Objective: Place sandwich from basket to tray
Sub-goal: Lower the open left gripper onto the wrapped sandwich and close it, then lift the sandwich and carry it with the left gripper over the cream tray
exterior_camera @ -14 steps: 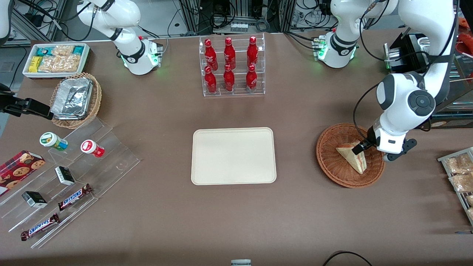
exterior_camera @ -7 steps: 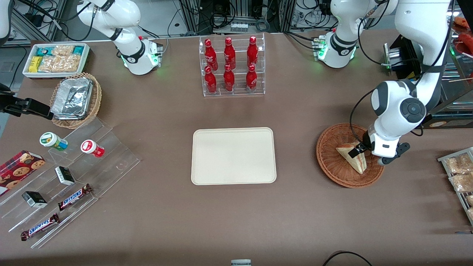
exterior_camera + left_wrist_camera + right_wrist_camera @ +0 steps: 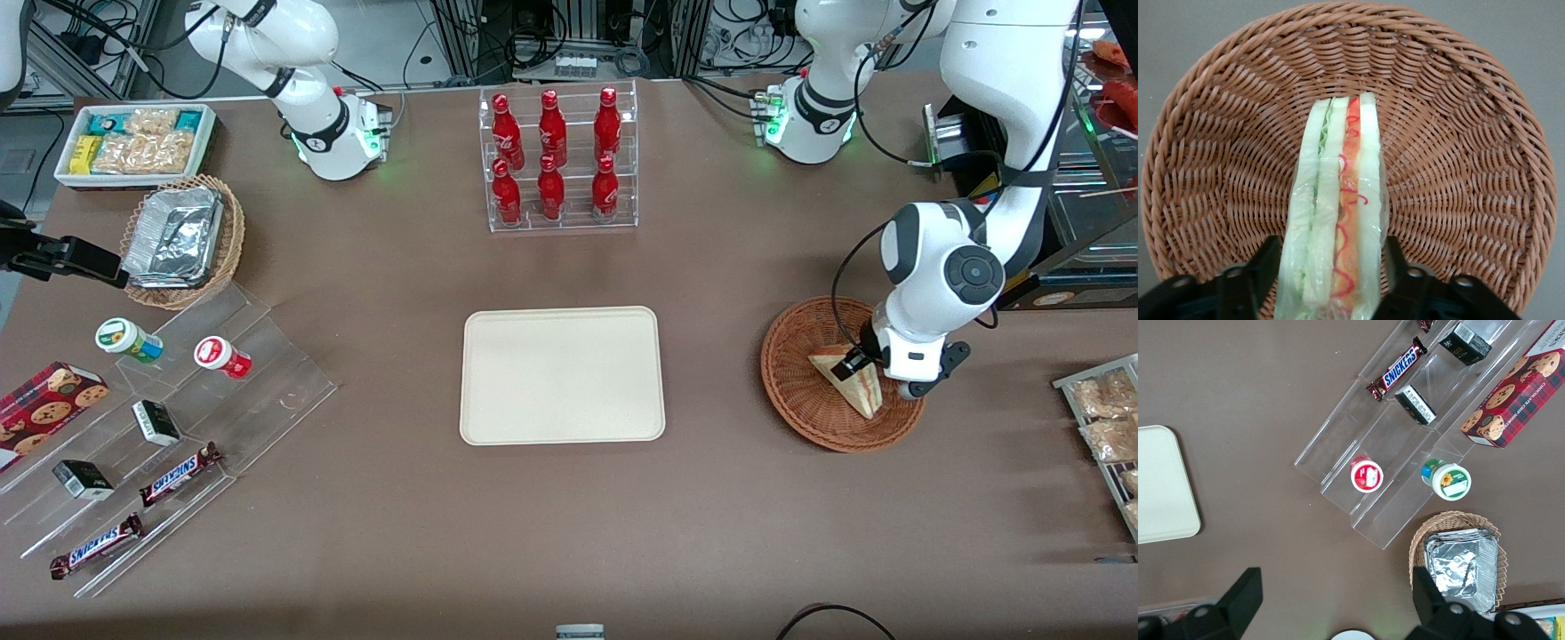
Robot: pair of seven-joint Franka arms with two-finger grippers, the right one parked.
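The sandwich (image 3: 847,384) is a wrapped wedge standing on edge in the reddish-brown wicker basket (image 3: 800,404), toward the working arm's end of the table. In the left wrist view the sandwich (image 3: 1338,200) shows green, white and red layers against the basket's weave (image 3: 1458,167). My left gripper (image 3: 874,368) is low in the basket, open, and straddles the thick end of the wedge. Its black fingers (image 3: 1265,267) stand close on either side of the sandwich, and the gripper (image 3: 1331,270) is centred over it. The cream tray (image 3: 562,374) lies bare mid-table; its corner also shows as the tray (image 3: 1161,487).
A clear rack of red bottles (image 3: 558,160) stands farther from the front camera than the tray. A wire rack of snack packets (image 3: 1107,418) lies beside the basket at the table's edge. Acrylic steps with snacks (image 3: 169,418) and a tan basket of foil trays (image 3: 182,238) sit toward the parked arm's end.
The left arm has shifted toward the table's middle and come lower, bringing the gripper's fingers down around the sandwich. The sandwich and basket have not moved.
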